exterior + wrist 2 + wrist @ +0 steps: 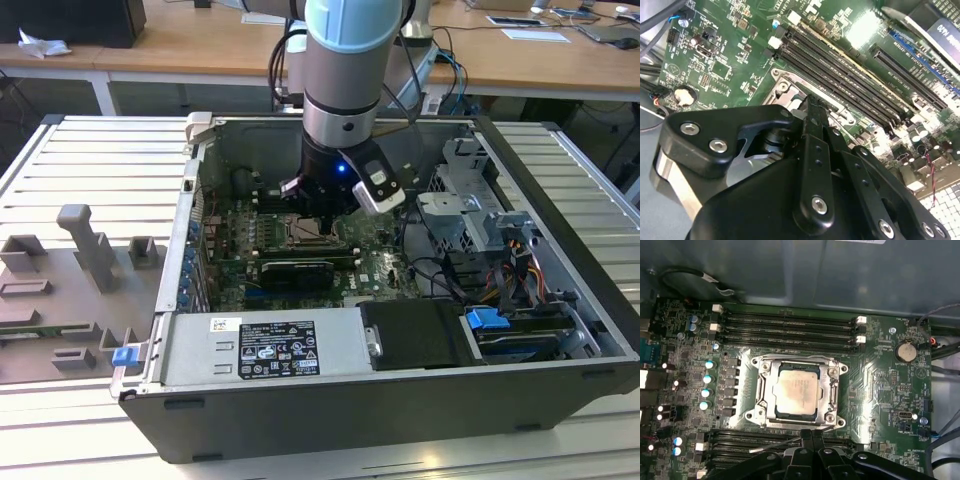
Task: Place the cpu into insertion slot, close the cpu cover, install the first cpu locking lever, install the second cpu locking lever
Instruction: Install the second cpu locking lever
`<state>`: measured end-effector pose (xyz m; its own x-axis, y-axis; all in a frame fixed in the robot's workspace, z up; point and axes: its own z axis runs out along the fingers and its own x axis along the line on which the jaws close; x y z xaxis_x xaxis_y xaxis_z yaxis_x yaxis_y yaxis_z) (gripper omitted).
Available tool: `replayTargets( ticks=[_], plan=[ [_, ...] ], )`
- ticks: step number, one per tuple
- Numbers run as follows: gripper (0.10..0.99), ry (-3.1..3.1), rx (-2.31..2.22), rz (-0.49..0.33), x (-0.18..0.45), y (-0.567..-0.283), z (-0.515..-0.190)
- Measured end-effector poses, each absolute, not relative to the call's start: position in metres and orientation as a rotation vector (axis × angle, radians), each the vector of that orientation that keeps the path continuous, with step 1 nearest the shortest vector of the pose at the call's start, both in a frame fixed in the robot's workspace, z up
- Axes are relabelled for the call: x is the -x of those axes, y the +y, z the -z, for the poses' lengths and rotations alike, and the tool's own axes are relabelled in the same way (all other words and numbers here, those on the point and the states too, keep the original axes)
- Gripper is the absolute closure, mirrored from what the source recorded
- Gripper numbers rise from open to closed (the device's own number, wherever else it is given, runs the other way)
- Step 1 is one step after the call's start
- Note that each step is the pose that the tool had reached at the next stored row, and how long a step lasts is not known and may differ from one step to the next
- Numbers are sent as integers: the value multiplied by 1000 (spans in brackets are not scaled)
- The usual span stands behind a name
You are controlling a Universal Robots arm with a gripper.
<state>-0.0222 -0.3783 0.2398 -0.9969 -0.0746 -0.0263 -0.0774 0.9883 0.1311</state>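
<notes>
While wooden desks stand behind, the clenched pincer hovers over the cpu cover.

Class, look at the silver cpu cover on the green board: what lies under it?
Through the cpu cover's window, the cpu's pale face shows in the first wrist view. The frame hides the chip's edges and the insertion slot beneath.

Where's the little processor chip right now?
In the first wrist view, the cpu sits in the insertion slot framed by the cpu cover, between the memory slots.
</notes>
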Motion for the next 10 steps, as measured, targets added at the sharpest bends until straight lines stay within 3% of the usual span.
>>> replayTargets(
  ticks=[10],
  plan=[
    [980, 3111, 119, -212, 23, -386, -239]
  ],
)
